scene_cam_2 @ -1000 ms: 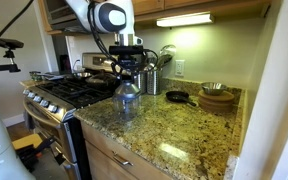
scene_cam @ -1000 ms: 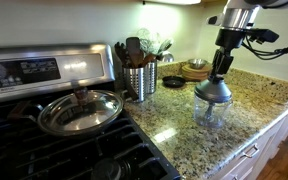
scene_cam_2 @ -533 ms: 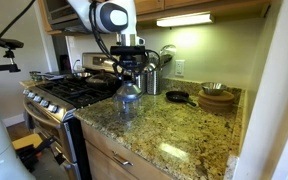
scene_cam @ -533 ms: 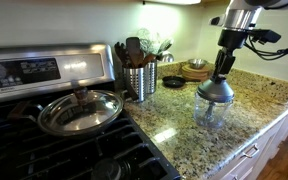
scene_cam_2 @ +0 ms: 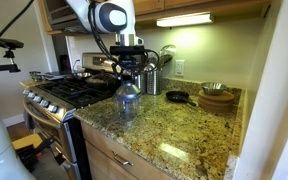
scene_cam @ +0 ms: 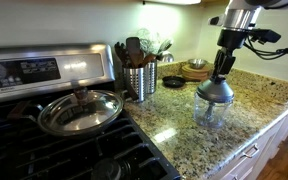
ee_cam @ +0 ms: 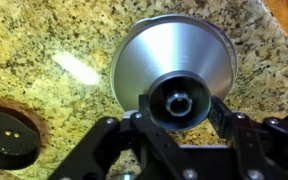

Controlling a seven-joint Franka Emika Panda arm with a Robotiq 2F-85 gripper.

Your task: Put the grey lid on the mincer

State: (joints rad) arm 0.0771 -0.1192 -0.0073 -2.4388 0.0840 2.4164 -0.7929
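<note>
- Wrist view looks straight down on the lid [ee_cam: 174,50]. Your hand [ee_cam: 180,105] is closed on its knob [ee_cam: 180,98], with a finger [ee_cam: 144,110] pressed to each side.
- In both exterior views the lid sits on top of the mincer [scene_cam: 212,113], which stands upright on the bench [scene_cam: 259,95], well apart from the holder [scene_cam: 139,80] and the pan [scene_cam: 81,112].
- You cannot tell from any view whether the rim is fully seated all round. The dome hides the cup's edge from above, and the exterior views are too small.
- If the lid is cocked, letting go may leave it perched or let it slip off. A misaligned shaft under the knob would cause the same.
- If you lift before opening wide enough, the fingers will likely drag the lid back up. They might take the light cup with it.
- Any sideways drift while clamped could tip or skid the mincer on the smooth stone, since nothing braces it.
- Pressing down hard to seat it risks jamming the lid or shoving the cup aside.
- The small black dish [ee_cam: 9,138] lies near, so retreat straight up rather than swinging across it.
</note>
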